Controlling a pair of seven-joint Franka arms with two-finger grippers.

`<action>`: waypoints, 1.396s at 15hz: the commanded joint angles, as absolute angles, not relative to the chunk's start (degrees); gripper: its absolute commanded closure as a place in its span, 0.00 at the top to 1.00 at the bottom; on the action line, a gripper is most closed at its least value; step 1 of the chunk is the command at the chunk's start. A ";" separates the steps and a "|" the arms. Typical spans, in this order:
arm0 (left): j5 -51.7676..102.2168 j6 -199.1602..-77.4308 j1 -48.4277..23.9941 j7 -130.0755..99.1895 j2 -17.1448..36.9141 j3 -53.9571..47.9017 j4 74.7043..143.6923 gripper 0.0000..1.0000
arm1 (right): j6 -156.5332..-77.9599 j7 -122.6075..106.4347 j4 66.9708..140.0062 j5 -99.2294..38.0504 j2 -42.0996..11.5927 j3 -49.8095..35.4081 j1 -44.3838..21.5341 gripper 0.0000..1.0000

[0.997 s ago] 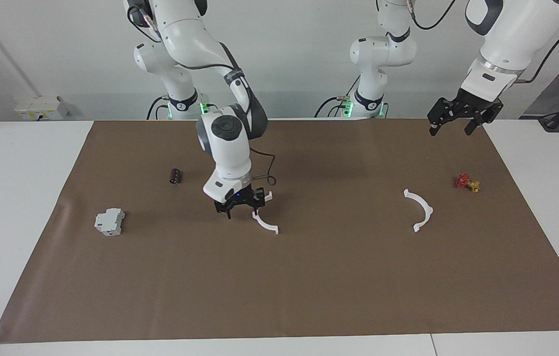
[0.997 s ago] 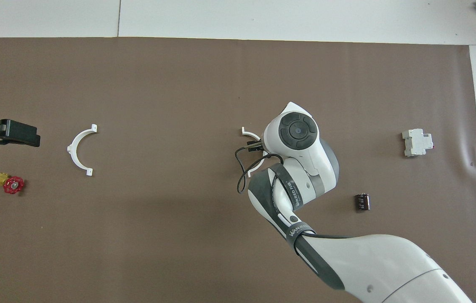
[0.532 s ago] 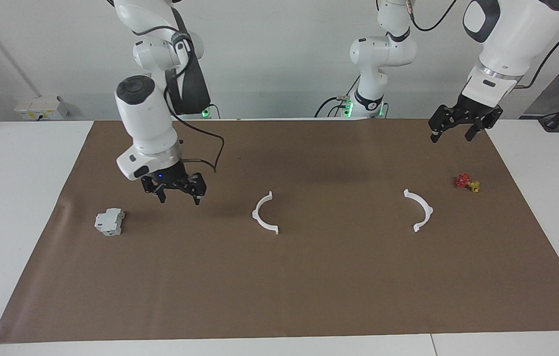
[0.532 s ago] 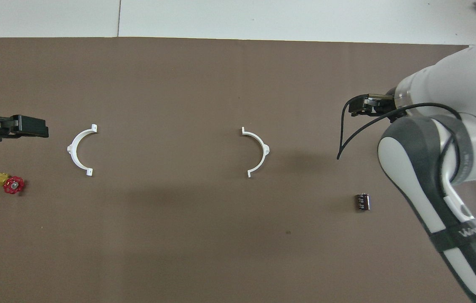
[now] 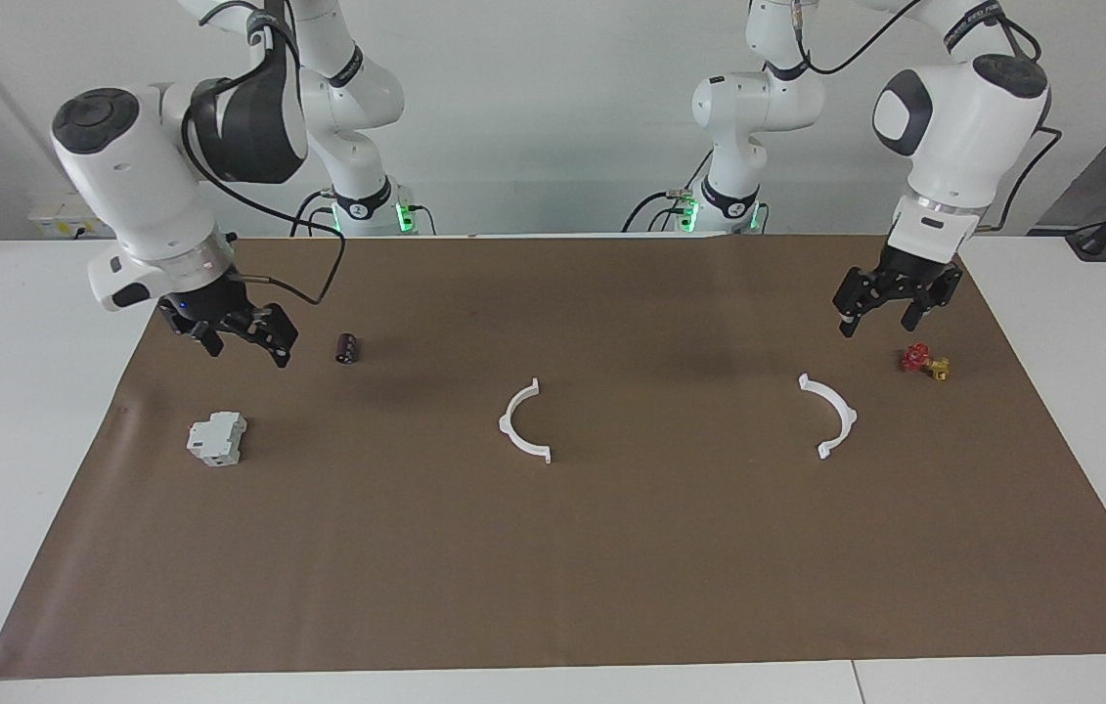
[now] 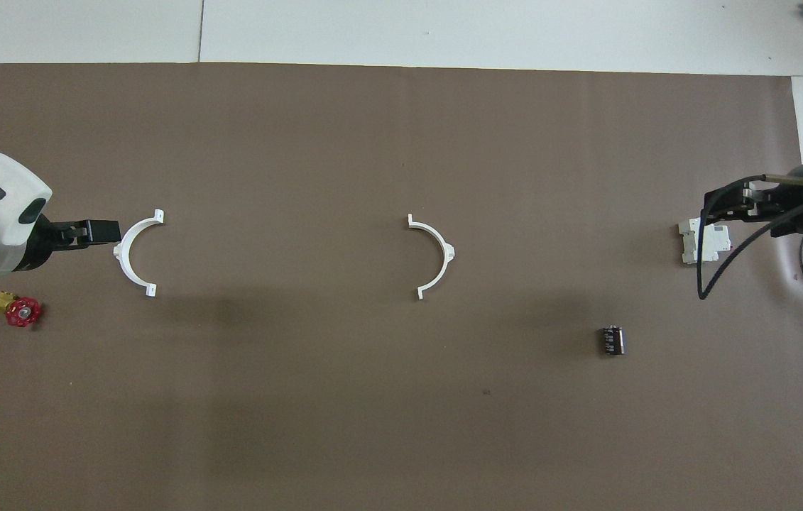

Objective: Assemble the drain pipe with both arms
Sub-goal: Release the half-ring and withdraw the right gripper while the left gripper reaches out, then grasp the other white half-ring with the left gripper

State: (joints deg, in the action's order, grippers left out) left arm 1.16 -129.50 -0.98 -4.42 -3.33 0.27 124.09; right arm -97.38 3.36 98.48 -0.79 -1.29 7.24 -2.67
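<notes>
The drain pipe lies as two separate white half-rings on the brown mat. One half-ring (image 5: 523,422) (image 6: 436,254) is at the mat's middle, with nothing touching it. The other half-ring (image 5: 836,416) (image 6: 130,252) lies toward the left arm's end. My left gripper (image 5: 877,321) (image 6: 92,232) hangs open and empty above the mat, between that half-ring and the valve. My right gripper (image 5: 244,347) (image 6: 735,202) hangs open and empty above the mat at the right arm's end, by the grey block.
A grey boxy block (image 5: 217,437) (image 6: 703,241) and a small black cylinder (image 5: 346,348) (image 6: 612,340) lie toward the right arm's end. A red-and-yellow valve (image 5: 924,362) (image 6: 18,310) sits toward the left arm's end. The brown mat (image 5: 611,567) covers most of the white table.
My right gripper has left the middle half-ring on the mat and swung away toward its own end. My left gripper has come down closer to the other half-ring.
</notes>
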 commanded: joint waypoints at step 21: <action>1.23 -144.31 1.94 -14.68 8.17 -0.09 129.46 1.00 | -87.10 -1.41 92.29 1.76 2.11 6.86 -5.18 1.00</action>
State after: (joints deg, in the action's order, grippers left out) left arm 1.16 -142.03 2.26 -14.15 7.57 0.13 128.61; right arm -86.47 -1.57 92.74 3.15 1.90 6.78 -5.38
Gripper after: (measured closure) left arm 0.000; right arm 0.000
